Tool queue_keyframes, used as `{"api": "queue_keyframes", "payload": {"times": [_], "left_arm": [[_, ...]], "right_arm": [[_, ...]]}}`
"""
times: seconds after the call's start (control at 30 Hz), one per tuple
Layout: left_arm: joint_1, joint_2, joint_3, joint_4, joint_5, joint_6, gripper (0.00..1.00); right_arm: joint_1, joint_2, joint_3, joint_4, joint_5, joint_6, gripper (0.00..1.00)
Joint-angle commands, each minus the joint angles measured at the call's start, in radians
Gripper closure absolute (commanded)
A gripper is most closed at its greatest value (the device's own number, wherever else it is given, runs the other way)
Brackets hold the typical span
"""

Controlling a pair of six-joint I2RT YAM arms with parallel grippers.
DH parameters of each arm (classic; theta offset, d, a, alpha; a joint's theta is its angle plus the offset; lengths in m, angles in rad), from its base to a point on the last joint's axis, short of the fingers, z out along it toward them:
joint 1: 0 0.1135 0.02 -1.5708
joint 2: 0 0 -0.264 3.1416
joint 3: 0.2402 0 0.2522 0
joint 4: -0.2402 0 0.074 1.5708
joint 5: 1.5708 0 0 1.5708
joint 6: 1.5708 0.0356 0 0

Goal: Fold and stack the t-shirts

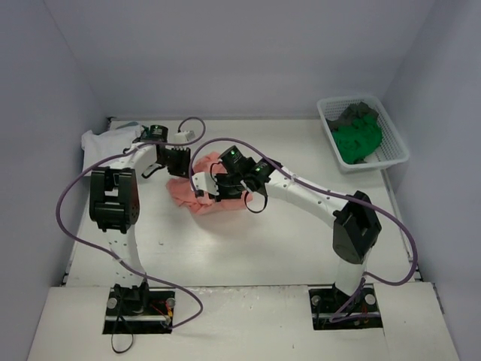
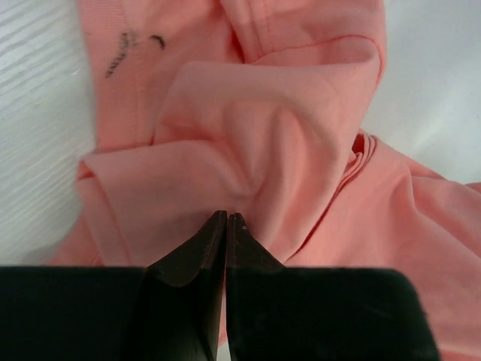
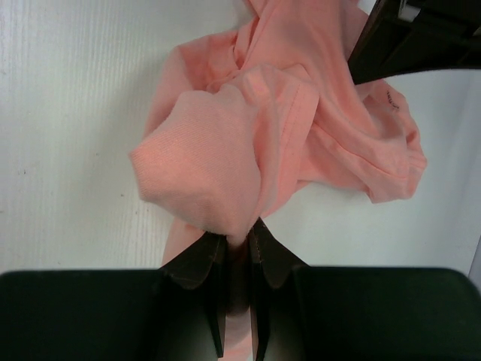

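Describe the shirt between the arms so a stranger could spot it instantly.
On the white table, look at the middle. A crumpled salmon-pink t-shirt lies there. It is the only pink cloth: the green shirt sits in the far-right basket, the white shirt at the far-left corner.

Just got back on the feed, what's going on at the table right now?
Both arms are on the pink shirt, which lies crumpled mid-table, not yet folded. The left gripper is shut, its tips pinching a fold of the cloth. The right gripper is clamped on another bunched part. A white shirt lies at the far left corner. The basket at the far right holds a green shirt and a grey shirt.
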Motion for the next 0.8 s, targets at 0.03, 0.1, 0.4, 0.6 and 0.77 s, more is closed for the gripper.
{"api": "queue_keyframes", "payload": {"times": [0.03,0.1,0.4,0.6,0.77], "left_arm": [[-0.045,0.016,0.064,0.041,-0.019,-0.004,1.0],[-0.061,0.038,0.071,0.032,-0.042,0.007,1.0],[-0.157,0.121,0.084,0.01,-0.042,0.022,1.0],[-0.239,0.127,0.078,-0.005,-0.011,0.028,1.0],[-0.294,0.129,0.082,-0.028,0.07,0.034,1.0]], "right_arm": [[-0.001,-0.04,0.029,0.047,-0.016,0.017,1.0],[-0.001,-0.043,0.031,0.046,-0.017,0.025,1.0],[0.004,-0.07,0.009,0.047,-0.011,0.039,1.0],[0.002,-0.072,-0.001,0.047,-0.002,0.037,1.0],[-0.001,-0.058,0.0,0.047,0.009,0.028,1.0]]}}
